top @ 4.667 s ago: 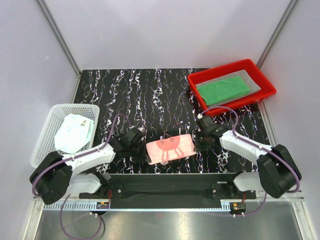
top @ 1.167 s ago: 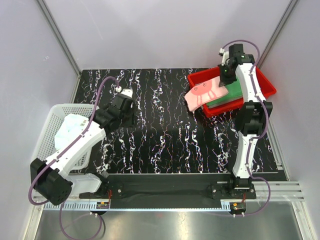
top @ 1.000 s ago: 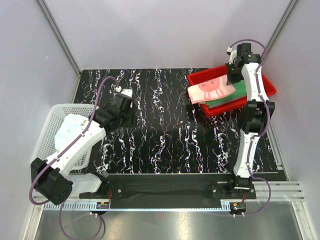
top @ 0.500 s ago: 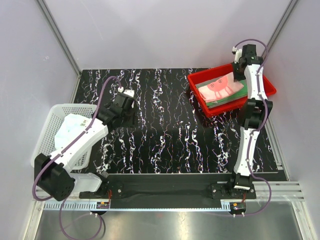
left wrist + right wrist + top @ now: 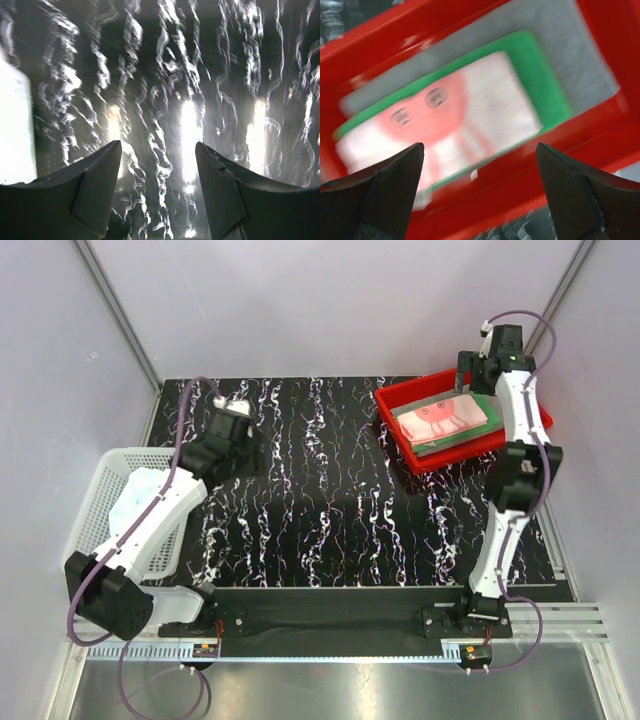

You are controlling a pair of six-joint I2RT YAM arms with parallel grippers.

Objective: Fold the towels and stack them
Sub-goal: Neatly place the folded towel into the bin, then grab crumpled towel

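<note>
1. The tabletop (image 5: 320,490) under my arms is black, veined with white marble-like streaks.
2. The tray (image 5: 395,400) is bright red.
3. In it, the bottom towel, the grey towel (image 5: 590,50), shows as a plain grey border.
4. On that, the green towel (image 5: 545,75) is a vivid, plain green.
5. The top one, the pink towel (image 5: 447,417), is pale pink with a darker coral creature printed on it, two round dark eyes and trailing legs.
6. The lattice basket (image 5: 100,495) is white.
7. The towel in the basket (image 5: 145,505) is pale blue-white.
8. My fingers (image 5: 95,190) are black.
</note>
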